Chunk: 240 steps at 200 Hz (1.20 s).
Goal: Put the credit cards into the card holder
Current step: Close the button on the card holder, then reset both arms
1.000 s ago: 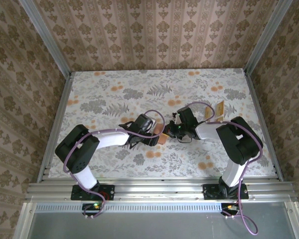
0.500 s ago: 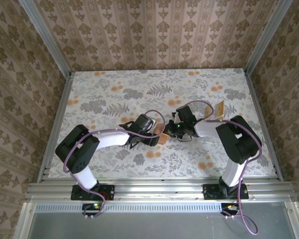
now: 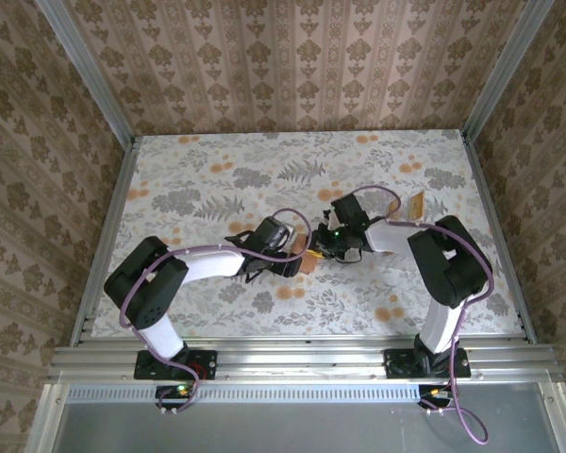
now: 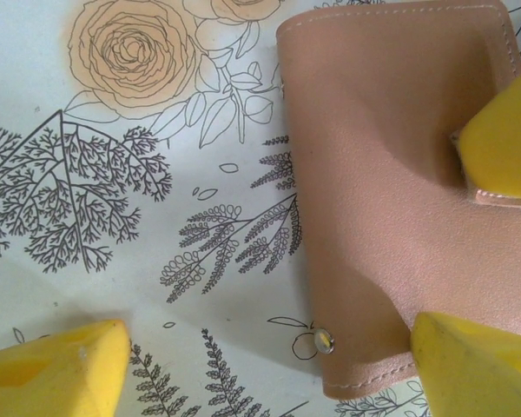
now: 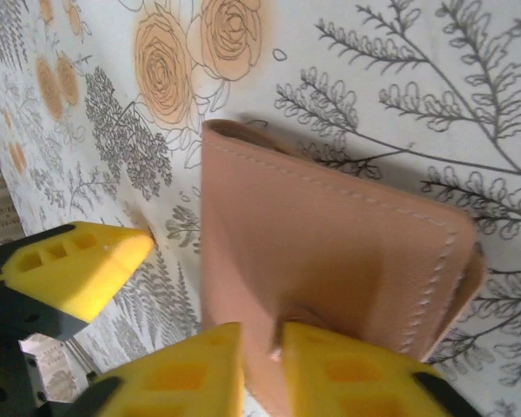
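Note:
The card holder [image 3: 307, 263] is a tan-brown leather wallet lying folded on the flowered table between both grippers. In the left wrist view the card holder [image 4: 382, 174] has a metal snap [image 4: 324, 340] at its near edge. My left gripper [image 4: 269, 334] is open, one finger on bare table and the other over the wallet's corner. My right gripper [image 5: 262, 334] is nearly closed, with the strap of the card holder [image 5: 330, 252] in the narrow slit between its fingers. Tan-yellow credit cards [image 3: 416, 205] lie apart at the right rear.
My left gripper [image 3: 295, 258] and my right gripper [image 3: 323, 249] nearly meet at mid-table. A finger of the right gripper [image 4: 504, 139] rests on the wallet's strap. Metal rails [image 3: 495, 236] and patterned walls bound the table.
The right arm has shifted slightly left and back toward the wallet. The left arm and the wallet have stayed in place.

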{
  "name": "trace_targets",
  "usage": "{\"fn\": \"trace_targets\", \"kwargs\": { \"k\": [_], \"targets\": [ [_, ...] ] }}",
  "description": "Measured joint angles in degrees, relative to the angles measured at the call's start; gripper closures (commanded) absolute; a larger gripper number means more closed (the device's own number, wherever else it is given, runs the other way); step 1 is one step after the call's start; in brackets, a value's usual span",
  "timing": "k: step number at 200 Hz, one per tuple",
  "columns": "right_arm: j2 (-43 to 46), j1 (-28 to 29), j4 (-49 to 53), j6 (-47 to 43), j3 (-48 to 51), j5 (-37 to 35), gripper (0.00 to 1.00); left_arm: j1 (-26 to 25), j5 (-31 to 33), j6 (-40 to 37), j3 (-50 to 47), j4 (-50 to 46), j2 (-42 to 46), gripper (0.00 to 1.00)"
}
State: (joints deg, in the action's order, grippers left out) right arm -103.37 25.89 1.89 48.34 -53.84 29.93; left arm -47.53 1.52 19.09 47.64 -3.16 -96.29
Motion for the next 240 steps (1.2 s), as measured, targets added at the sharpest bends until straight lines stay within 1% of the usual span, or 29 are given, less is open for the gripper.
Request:
{"fn": "trace_targets", "kwargs": {
  "k": [30,45,55,58,63,66,70,75,81,83,115,128,147,175,189,216,240],
  "targets": [
    [-0.6,-0.4,8.6,-2.0,-8.8,-2.3,0.47,0.5,-0.1,0.8,-0.2,-0.5,0.7,0.09],
    [-0.6,-0.9,11.5,-2.9,-13.6,-2.8,0.41,1.1,-0.2,1.2,-0.2,-1.3,1.7,0.05],
    [-0.4,-1.2,12.8,-3.1,-16.4,-3.2,0.34,1.6,-0.1,1.2,-0.2,-1.8,3.0,0.01],
    [-0.3,-1.3,13.2,-3.6,-17.1,-3.2,0.29,1.8,-0.1,1.4,-0.2,-1.8,3.3,0.0],
    [0.1,-1.7,13.7,-3.7,-18.1,-3.4,0.25,2.1,0.0,1.4,-0.2,-2.0,4.1,0.0],
    [0.4,-1.9,14.0,-3.8,-18.4,-3.5,0.2,2.3,0.0,1.6,-0.2,-2.2,4.7,0.0],
    [0.9,-2.3,14.5,-4.1,-18.8,-3.8,0.18,2.6,0.0,1.5,-0.1,-2.4,5.2,0.0],
    [1.7,-3.0,15.1,-3.9,-19.1,-4.1,0.09,2.8,0.2,1.5,-0.1,-2.8,6.2,0.0],
    [2.6,-3.8,15.7,-4.3,-19.3,-4.1,0.01,3.2,0.4,1.5,0.0,-3.2,7.3,0.0],
    [3.1,-4.1,16.1,-4.4,-19.3,-4.3,0.0,3.4,0.5,1.5,0.1,-3.4,7.6,0.0],
    [11.0,-10.5,19.8,-7.0,-19.3,-6.9,0.0,6.4,2.1,1.4,2.1,-6.1,13.0,0.0],
    [15.1,-13.2,20.9,-8.2,-19.3,-9.6,0.0,8.5,3.2,1.4,2.8,-7.3,15.6,0.0],
    [21.8,-17.0,21.2,-10.0,-18.0,-15.4,0.0,12.5,5.9,1.2,3.4,-9.1,20.0,0.0],
    [30.4,-22.9,21.2,-12.1,-14.0,-26.5,0.0,20.1,10.1,0.1,3.3,-10.2,27.3,0.0],
    [33.0,-26.0,20.4,-12.7,-10.8,-32.8,0.0,24.9,12.5,-1.1,1.6,-8.1,31.3,0.0],
    [34.8,-31.1,18.4,-12.6,-3.0,-45.7,0.0,33.6,16.3,-3.6,-5.0,-2.8,37.9,0.0],
    [34.3,-33.8,17.1,-12.5,2.8,-56.7,0.0,39.9,17.8,-5.2,-10.6,1.3,40.0,0.0]
  ]
}}
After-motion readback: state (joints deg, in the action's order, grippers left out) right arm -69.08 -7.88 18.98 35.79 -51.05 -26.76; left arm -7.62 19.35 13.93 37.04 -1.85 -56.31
